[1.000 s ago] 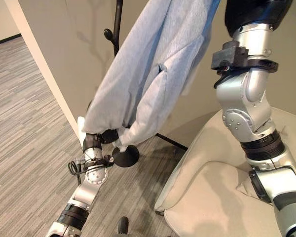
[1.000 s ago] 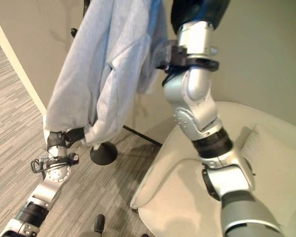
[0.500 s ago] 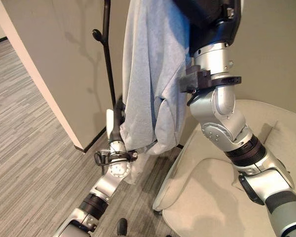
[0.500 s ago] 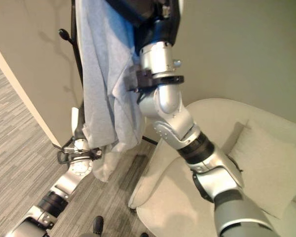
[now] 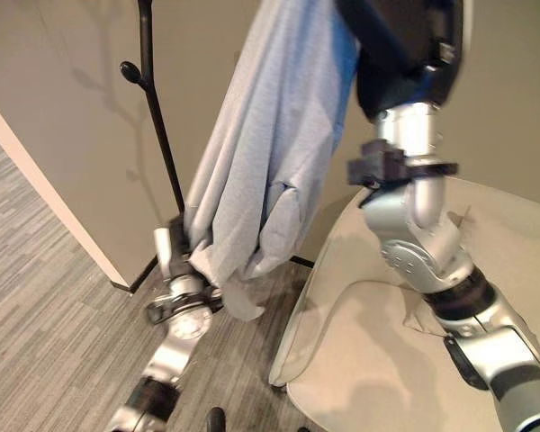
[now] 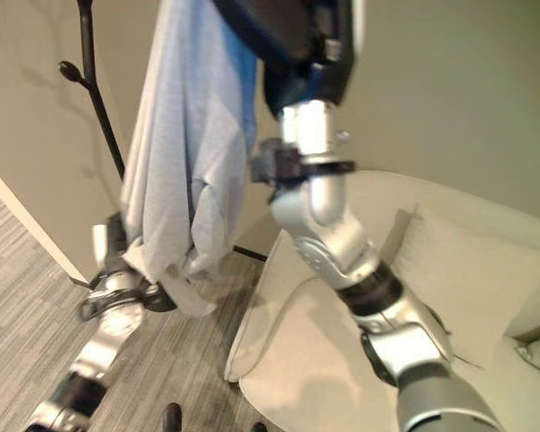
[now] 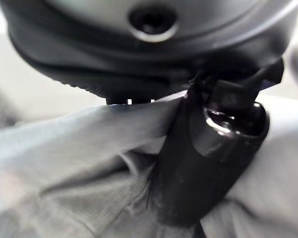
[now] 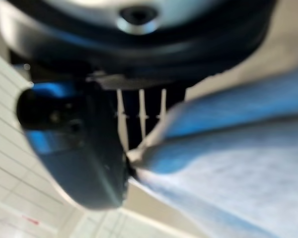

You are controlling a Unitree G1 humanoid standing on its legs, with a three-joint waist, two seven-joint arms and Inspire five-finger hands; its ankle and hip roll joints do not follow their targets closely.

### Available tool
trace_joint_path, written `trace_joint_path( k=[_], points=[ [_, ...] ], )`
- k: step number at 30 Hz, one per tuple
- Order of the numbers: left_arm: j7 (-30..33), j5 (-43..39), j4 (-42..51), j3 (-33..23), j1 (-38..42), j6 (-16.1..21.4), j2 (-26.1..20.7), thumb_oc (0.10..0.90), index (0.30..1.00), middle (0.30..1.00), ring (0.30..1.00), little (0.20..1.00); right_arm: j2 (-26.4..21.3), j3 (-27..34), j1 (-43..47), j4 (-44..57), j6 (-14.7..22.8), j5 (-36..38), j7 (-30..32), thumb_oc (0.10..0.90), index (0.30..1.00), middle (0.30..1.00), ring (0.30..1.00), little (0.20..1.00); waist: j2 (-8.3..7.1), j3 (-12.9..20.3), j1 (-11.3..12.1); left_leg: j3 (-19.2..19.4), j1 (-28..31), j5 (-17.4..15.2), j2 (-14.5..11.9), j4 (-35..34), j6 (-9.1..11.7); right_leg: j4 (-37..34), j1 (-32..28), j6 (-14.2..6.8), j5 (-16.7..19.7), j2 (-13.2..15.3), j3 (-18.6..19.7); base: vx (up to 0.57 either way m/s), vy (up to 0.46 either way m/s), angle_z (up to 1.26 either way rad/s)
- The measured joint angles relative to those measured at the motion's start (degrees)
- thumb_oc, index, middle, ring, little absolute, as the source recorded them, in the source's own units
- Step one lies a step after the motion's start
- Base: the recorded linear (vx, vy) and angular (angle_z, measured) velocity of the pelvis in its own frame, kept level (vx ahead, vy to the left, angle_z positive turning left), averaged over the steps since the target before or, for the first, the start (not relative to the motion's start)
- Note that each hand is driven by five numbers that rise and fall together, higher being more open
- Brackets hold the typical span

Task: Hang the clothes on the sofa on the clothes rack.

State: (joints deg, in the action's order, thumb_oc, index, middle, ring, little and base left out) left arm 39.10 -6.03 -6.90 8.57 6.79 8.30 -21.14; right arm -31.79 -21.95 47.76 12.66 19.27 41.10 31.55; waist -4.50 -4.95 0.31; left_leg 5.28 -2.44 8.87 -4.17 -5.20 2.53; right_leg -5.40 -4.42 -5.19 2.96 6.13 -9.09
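Note:
A light grey-blue garment (image 5: pixel 270 153) hangs in the air in front of the black clothes rack (image 5: pixel 157 117), whose pole and knobbed hook stand by the wall. My right hand (image 5: pixel 405 45) is raised high and pinches the garment's top edge (image 8: pixel 228 163) with its thumb. My left hand (image 5: pixel 174 255) is low near the floor, with its thumb (image 7: pixel 208 148) curled onto the lower hem (image 7: pixel 64 148). The cloth runs steeply from one hand to the other and covers part of the rack's pole.
A cream sofa (image 5: pixel 387 360) with a cushion (image 6: pixel 468 270) lies under my right arm. A beige wall corner (image 5: pixel 54 180) stands left of the rack. Grey striped flooring (image 5: pixel 36 297) spreads at the lower left.
The view has swung, so the rack sits further left. The garment, stretched slantwise a second ago, now hangs steeper beside the pole. My right hand keeps its hold on it, and my left has just closed on the hem.

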Motion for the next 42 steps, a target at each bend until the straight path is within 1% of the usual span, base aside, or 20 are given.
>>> trace_joint_path(
  k=[3,7,12,15,17,18,19,20,22,23,26,27,28,31,33,35,36,37,38,42],
  points=[
    [2.1,7.4,5.0,-8.8,-4.7,0.1,-3.2,0.400,0.300,0.300,0.300,0.300,-2.0,2.8,-5.6,0.1,-0.2,-2.7,-0.2,0.400,0.300,0.300,0.300,0.300,0.79,0.1,1.9,-0.2,0.0,-0.5,-0.1,0.0,0.1,-0.2,-0.1,0.1,-0.2,-0.2,0.0,0.01,-0.076,0.06],
    [6.8,17.3,15.9,-25.3,-11.0,0.3,-6.8,0.400,0.300,0.300,0.300,0.300,-1.3,6.8,-13.5,5.3,-0.5,-10.7,-2.9,0.400,0.300,0.300,0.300,0.300,1.22,0.2,6.3,-2.7,-0.6,-0.3,-0.5,0.0,0.9,-0.3,-1.0,0.1,-1.0,-1.0,-1.9,-0.11,-0.116,0.27],
    [11.2,22.8,17.3,-27.1,-6.7,0.4,-10.4,0.400,0.300,0.300,0.300,0.300,-1.3,11.5,-15.2,8.4,0.2,-16.7,-3.1,0.400,0.300,0.300,0.300,0.300,1.31,0.1,10.1,-8.4,-5.8,1.9,-1.9,0.0,2.8,0.1,1.2,0.7,-1.2,-3.5,-6.7,-0.14,-0.054,0.57],
    [12.1,24.9,17.4,-27.0,-5.8,0.4,-12.8,0.400,0.300,0.300,0.300,0.300,-1.2,11.5,-15.3,8.4,0.6,-19.8,-2.4,0.400,0.300,0.300,0.300,0.300,0.82,-0.2,10.7,-10.8,-7.1,1.9,-2.4,0.0,3.5,0.1,1.2,1.5,-1.5,-4.4,-8.7,-0.08,0.127,0.39],
    [13.1,26.6,17.2,-26.5,-4.7,0.5,-14.1,0.400,0.300,0.300,0.300,0.300,-1.2,11.5,-15.8,8.5,0.8,-23.1,-1.6,0.400,0.300,0.300,0.300,0.300,-0.33,-0.8,10.1,-7.4,-7.6,0.8,-3.2,0.3,3.2,0.2,1.1,2.5,-1.1,-3.4,-10.1,-0.03,0.323,0.30],
    [13.6,26.9,17.0,-26.2,-3.1,0.9,-14.2,0.400,0.300,0.300,0.300,0.300,-1.0,11.9,-16.6,8.9,0.9,-24.9,-1.0,0.400,0.300,0.300,0.300,0.300,-1.39,-1.4,9.6,-5.6,-8.8,-0.1,-3.7,3.0,2.0,0.2,1.1,2.6,-1.0,-2.5,-10.8,0.00,0.345,0.36],
    [14.2,27.2,16.7,-25.3,-0.9,1.3,-14.3,0.400,0.300,0.300,0.300,0.300,-0.8,13.1,-18.3,10.0,0.4,-27.3,-0.6,0.400,0.300,0.300,0.300,0.300,-2.19,-2.0,8.9,-2.6,-10.5,-2.4,-5.6,7.4,1.6,0.2,0.7,2.6,-1.0,-1.9,-11.5,0.02,0.326,0.56],
    [15.1,27.5,16.7,-23.5,1.1,1.4,-14.2,0.400,0.300,0.300,0.300,0.300,-0.7,14.6,-20.9,11.8,0.2,-29.7,0.1,0.400,0.300,0.300,0.300,0.300,-2.25,-2.5,7.2,1.6,-11.2,-4.5,-9.2,10.7,1.8,0.3,-0.4,2.4,-1.3,-1.5,-13.3,0.07,0.449,0.56],
    [15.7,29.0,16.3,-20.8,1.9,2.4,-13.6,0.400,0.300,0.300,0.300,0.300,1.1,19.3,-26.1,15.8,-1.2,-37.2,0.8,0.400,0.300,0.300,0.300,0.300,-1.35,-2.9,4.8,3.8,-9.3,-5.4,-13.0,11.7,3.8,0.5,-1.2,0.3,-0.8,0.0,-13.4,0.12,0.430,0.35],
    [15.7,29.5,16.0,-18.9,2.0,2.5,-13.3,0.400,0.300,0.300,0.300,0.300,3.2,22.3,-29.9,18.3,-1.4,-41.8,2.5,0.400,0.300,0.300,0.300,0.300,-1.39,-3.2,3.2,5.4,-7.9,-3.3,-10.9,9.8,6.6,1.5,-1.0,-0.3,-0.9,3.0,-13.3,0.13,0.407,0.20],
    [15.2,30.8,12.7,-14.9,2.7,2.5,-13.1,0.400,0.300,0.300,0.300,0.300,7.7,24.5,-33.6,20.1,-3.7,-48.2,5.6,0.400,0.300,0.300,0.300,0.300,-2.36,-3.2,0.3,7.5,-5.4,-3.5,-3.2,7.9,1.7,5.3,0.1,1.2,0.3,10.7,-12.4,0.11,0.361,0.10],
    [15.1,32.6,12.0,-12.5,3.8,2.7,-13.2,0.400,0.300,0.300,0.300,0.300,8.3,25.8,-33.9,19.9,-6.6,-54.1,8.3,0.400,0.300,0.300,0.300,0.300,-2.25,-3.2,0.1,9.4,-3.0,-4.7,1.0,7.1,-0.9,7.7,0.5,1.1,3.4,15.3,-11.5,0.13,0.417,-0.15],
    [15.1,33.9,12.1,-12.4,4.8,2.9,-13.5,0.400,0.300,0.300,0.300,0.300,8.4,26.5,-34.4,19.8,-7.8,-57.2,9.5,0.400,0.300,0.300,0.300,0.300,-2.21,-3.2,0.2,10.2,-1.4,-5.2,3.0,6.0,-2.6,9.8,1.5,-0.1,5.8,17.6,-10.8,0.09,0.406,-0.21],
    [15.7,34.4,12.7,-12.9,5.8,2.8,-13.3,0.400,0.300,0.300,0.300,0.300,9.4,26.9,-36.5,19.9,-11.3,-65.3,11.4,0.400,0.300,0.300,0.300,0.300,-2.14,-3.2,0.2,11.6,1.3,-5.5,4.6,4.3,-4.7,15.9,5.1,-4.5,10.9,19.8,-7.0,0.09,0.368,-0.27],
    [15.8,34.4,12.4,-13.0,5.8,2.5,-13.3,0.400,0.300,0.300,0.300,0.300,10.0,25.1,-35.6,19.4,-13.7,-67.5,12.7,0.400,0.300,0.300,0.300,0.300,-1.78,-3.4,0.6,14.2,4.8,-6.5,5.5,2.8,-6.3,21.0,7.1,-6.5,10.1,21.6,-9.4,0.09,0.327,-0.48],
    [15.6,34.5,12.0,-12.7,6.2,2.5,-13.0,0.400,0.300,0.300,0.300,0.300,8.9,24.4,-34.7,19.4,-14.1,-69.7,12.8,0.400,0.300,0.300,0.300,0.300,-0.73,-4.1,-0.5,14.3,7.5,-7.0,5.9,1.7,-7.0,26.4,7.5,-6.1,5.1,20.0,-13.6,0.08,0.208,-0.14],
    [15.7,35.4,12.1,-13.3,5.7,2.7,-11.9,0.400,0.300,0.300,0.300,0.300,7.7,24.6,-35.7,19.5,-13.9,-71.2,12.7,0.400,0.300,0.300,0.300,0.300,0.81,-4.5,-1.0,13.9,8.6,-6.6,5.1,0.9,-6.5,31.6,9.6,-6.4,-1.5,15.6,-9.4,0.06,0.093,0.16],
    [15.7,35.4,12.1,-13.4,5.3,2.7,-11.5,0.400,0.300,0.300,0.300,0.300,7.1,24.9,-36.8,19.6,-13.6,-72.2,12.7,0.400,0.300,0.300,0.300,0.300,0.83,-4.2,-2.0,13.8,9.4,-6.9,4.7,0.7,-6.8,33.6,11.0,-5.5,-6.0,11.1,-7.2,0.08,0.123,0.03],
    [15.7,35.4,12.1,-14.0,5.1,2.6,-11.1,0.400,0.300,0.300,0.300,0.300,5.9,24.9,-36.8,19.5,-13.7,-72.2,12.7,0.400,0.300,0.300,0.300,0.300,0.91,-4.2,-2.1,14.2,9.8,-7.6,4.6,0.4,-7.5,33.9,12.8,-5.3,-8.1,7.9,-6.5,0.08,0.080,-0.02],
    [15.8,35.4,12.0,-15.0,5.4,2.6,-8.8,0.400,0.300,0.300,0.300,0.300,4.7,24.9,-36.9,19.4,-13.1,-72.2,13.3,0.400,0.300,0.300,0.300,0.300,0.60,-3.6,-3.3,14.4,9.8,-8.9,4.6,-0.2,-6.0,30.8,20.0,-2.7,-9.1,-1.8,-5.1,0.15,0.017,-0.07]
  ],
)
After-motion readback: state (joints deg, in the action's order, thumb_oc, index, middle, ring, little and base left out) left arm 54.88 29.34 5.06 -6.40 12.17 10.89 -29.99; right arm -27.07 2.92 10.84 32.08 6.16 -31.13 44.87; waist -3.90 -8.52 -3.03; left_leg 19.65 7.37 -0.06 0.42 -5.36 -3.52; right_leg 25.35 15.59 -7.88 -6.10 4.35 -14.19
